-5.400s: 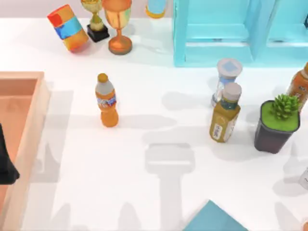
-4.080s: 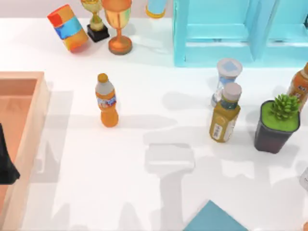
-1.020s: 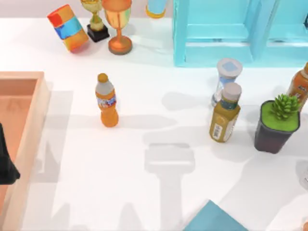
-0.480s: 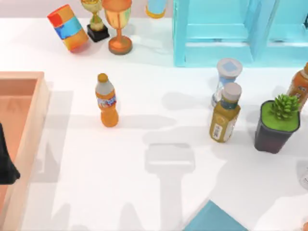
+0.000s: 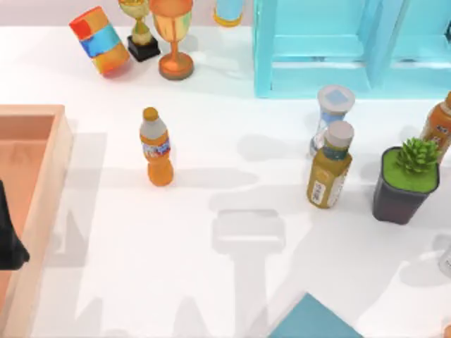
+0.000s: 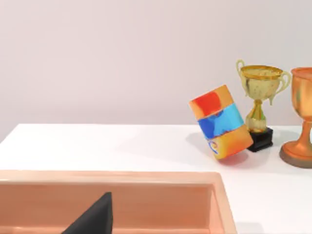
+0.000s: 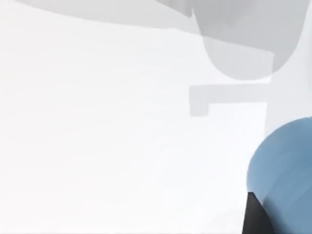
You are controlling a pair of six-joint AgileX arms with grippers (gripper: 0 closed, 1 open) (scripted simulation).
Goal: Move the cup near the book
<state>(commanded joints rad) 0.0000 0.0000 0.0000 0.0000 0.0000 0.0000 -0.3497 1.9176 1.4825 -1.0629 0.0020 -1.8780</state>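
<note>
Top view: white counter (image 5: 106,296) w/ the book (image 5: 310,322), flat teal, one pointed corner poking in at the near edge. Every place below is given relative to that book.

The cup (image 7: 285,168) appears in the right wrist view as a plain sky-blue round shape, seen from above, over bare white counter. It sits right up against my right tool (image 7: 254,217), whose dark tip is just beside the cup's wall. I can't tell if that tool is open, closed, or gripping the cup, nor if the cup rests on the counter or hangs above it. The book isn't in that view, so I can't say how close the cup is to it.

My left tool (image 6: 95,219) is parked well apart from the book, off to the top view's left, over a wooden tray (image 5: 44,183); can't tell its state either.

Handling, my judgement: cup looks small, rigid, empty, so prob. light & easy to tip. Smooth wall, maybe slippery. It's narrower than my tool, so best hold is across the sides, approx. mid-height, squeezing gently & keeping it upright.

Between the book and the far shelf stand an orange bottle (image 5: 156,148) and other bottles; worth avoiding.
</note>
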